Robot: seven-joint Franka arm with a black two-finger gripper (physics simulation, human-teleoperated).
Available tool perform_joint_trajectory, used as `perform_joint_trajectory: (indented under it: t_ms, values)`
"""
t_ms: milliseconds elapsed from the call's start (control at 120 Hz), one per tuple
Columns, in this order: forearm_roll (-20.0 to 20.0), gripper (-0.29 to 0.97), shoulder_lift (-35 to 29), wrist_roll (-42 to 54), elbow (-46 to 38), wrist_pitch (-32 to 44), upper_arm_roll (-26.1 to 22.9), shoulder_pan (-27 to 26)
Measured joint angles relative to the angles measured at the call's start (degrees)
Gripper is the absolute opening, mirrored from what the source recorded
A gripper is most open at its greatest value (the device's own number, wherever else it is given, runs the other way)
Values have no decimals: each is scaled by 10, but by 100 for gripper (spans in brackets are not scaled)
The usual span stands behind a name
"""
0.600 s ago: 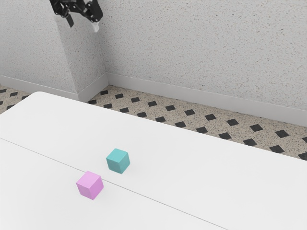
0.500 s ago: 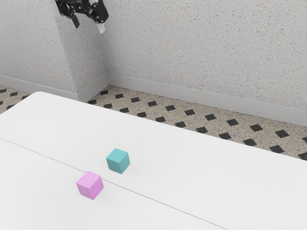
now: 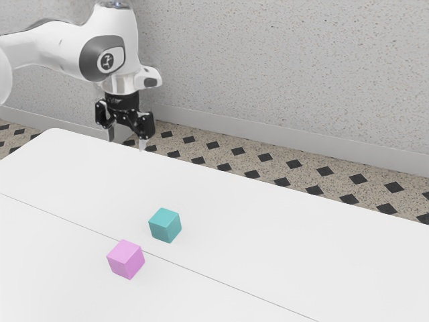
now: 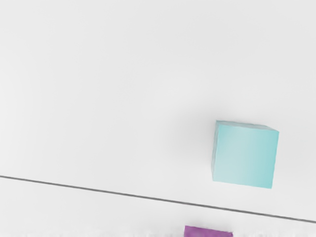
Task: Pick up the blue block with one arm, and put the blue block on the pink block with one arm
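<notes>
The blue block (image 3: pixel 165 225) is a small teal cube resting on the white table (image 3: pixel 281 241). Just in front of it, toward the exterior view's lower left, sits the pink block (image 3: pixel 125 259), a small gap apart. My gripper (image 3: pixel 126 141) hangs open above the table's far edge, well behind and above both blocks, holding nothing. In the wrist view the blue block (image 4: pixel 245 153) lies beside a thin dark seam line (image 4: pixel 123 194), with the pink block's (image 4: pixel 208 231) top edge just past that line.
A thin seam (image 3: pixel 201 274) crosses the table diagonally between the two blocks. Behind the table runs a speckled wall (image 3: pixel 281 60) with a white baseboard and a diamond-patterned floor (image 3: pixel 295 168).
My arm has come down a long way from the top of the exterior view toward the table's far edge. Both blocks have stayed put.
</notes>
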Motion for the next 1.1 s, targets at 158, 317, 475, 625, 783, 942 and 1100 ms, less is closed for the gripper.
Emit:
perform_joint_trajectory:
  t_ms: [158, 317, 475, 625, 783, 942, 1100]
  values:
    - [-1, 68, 8, -3, -72, 56, 0, 0]
    - [-7, 68, 52, -5, -94, 122, -6, 2]
    - [-22, 68, 59, -7, -134, 172, -23, 0]
    - [-27, 67, 73, -9, -150, 208, -25, 0]
    - [-30, 67, 97, -10, -154, 236, -26, 0]
    - [-30, 67, 115, -12, -159, 256, -38, 0]
    - [-30, 67, 142, -13, -158, 270, -39, 0]
